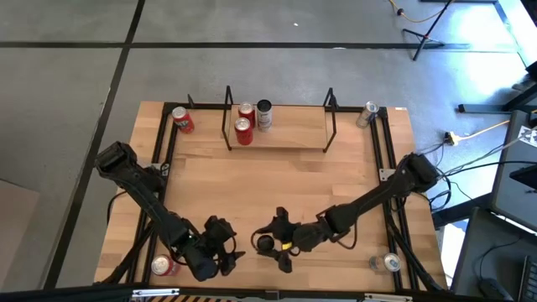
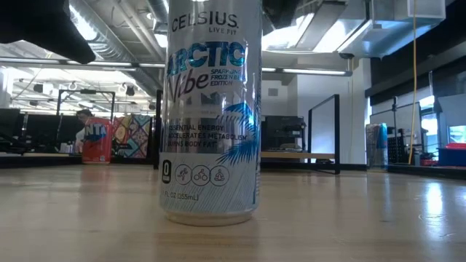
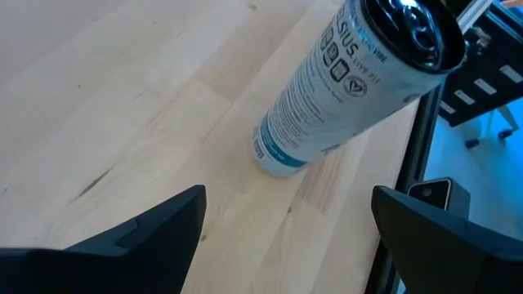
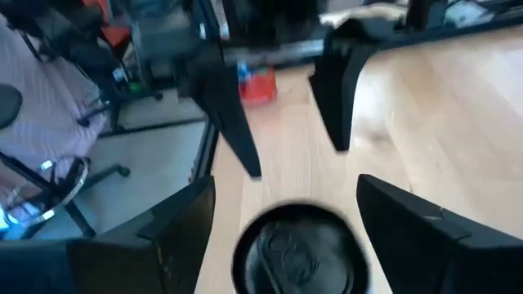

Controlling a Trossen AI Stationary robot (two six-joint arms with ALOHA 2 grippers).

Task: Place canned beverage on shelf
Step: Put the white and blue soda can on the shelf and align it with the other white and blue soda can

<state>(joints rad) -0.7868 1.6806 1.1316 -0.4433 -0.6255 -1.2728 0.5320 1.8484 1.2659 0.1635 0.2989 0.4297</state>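
A tall white-and-blue Celsius can (image 2: 211, 109) stands upright on its base near the table's near edge (image 1: 265, 244). My right gripper (image 1: 280, 241) is open, with one finger on each side of the can's dark top (image 4: 298, 249) and a gap on both sides. My left gripper (image 1: 228, 247) is open and empty to the can's left, facing the can (image 3: 327, 98). The shelf (image 1: 277, 134), a low light-wood board with black wire end frames, stands at the table's far side. It holds two red cans (image 1: 244, 124) and a dark-topped can (image 1: 264, 113).
Loose cans stand in the table's corners: a red can far left (image 1: 183, 119), a silver can far right (image 1: 367, 113), a red can near left (image 1: 164, 266) and a silver can near right (image 1: 388, 262). Bare wood lies between the Celsius can and the shelf.
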